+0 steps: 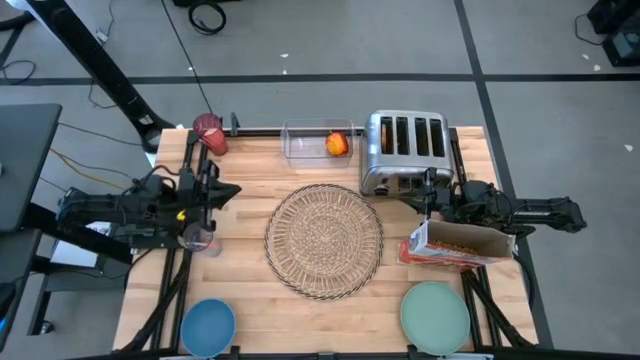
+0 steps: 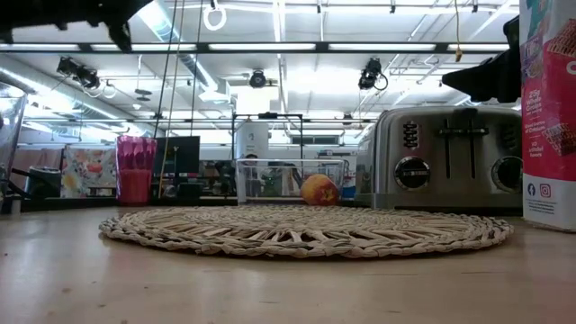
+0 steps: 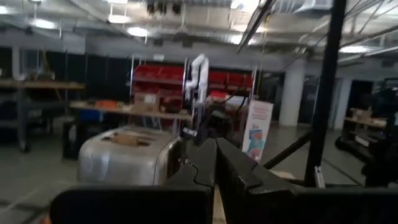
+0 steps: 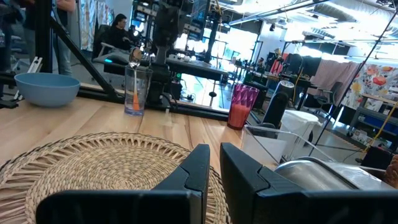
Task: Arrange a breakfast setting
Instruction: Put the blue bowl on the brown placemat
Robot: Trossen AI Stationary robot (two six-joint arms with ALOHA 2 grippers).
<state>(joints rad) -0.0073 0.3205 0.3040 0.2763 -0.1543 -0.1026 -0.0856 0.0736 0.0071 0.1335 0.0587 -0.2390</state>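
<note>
The round wicker placemat [image 1: 323, 240] lies flat at the table's middle. The blue bowl [image 1: 208, 327] sits at the near left and the pale green plate [image 1: 435, 315] at the near right. The dark red cup [image 1: 209, 133] stands at the far left. The orange-red fruit [image 1: 337, 144] lies in a clear box at the far edge. The orange-handled spoon [image 4: 135, 93] stands in a clear glass [image 1: 197, 237]. My left gripper [image 1: 232, 192] is shut and empty, left of the mat. My right gripper [image 1: 425, 203] is slightly open and empty, in front of the toaster.
The silver toaster [image 1: 405, 150] stands at the far right. The cereal box [image 1: 458, 245] stands right of the mat, beside my right arm. The clear box [image 1: 318, 142] sits along the far edge. Bare wood shows between the mat and the near edge.
</note>
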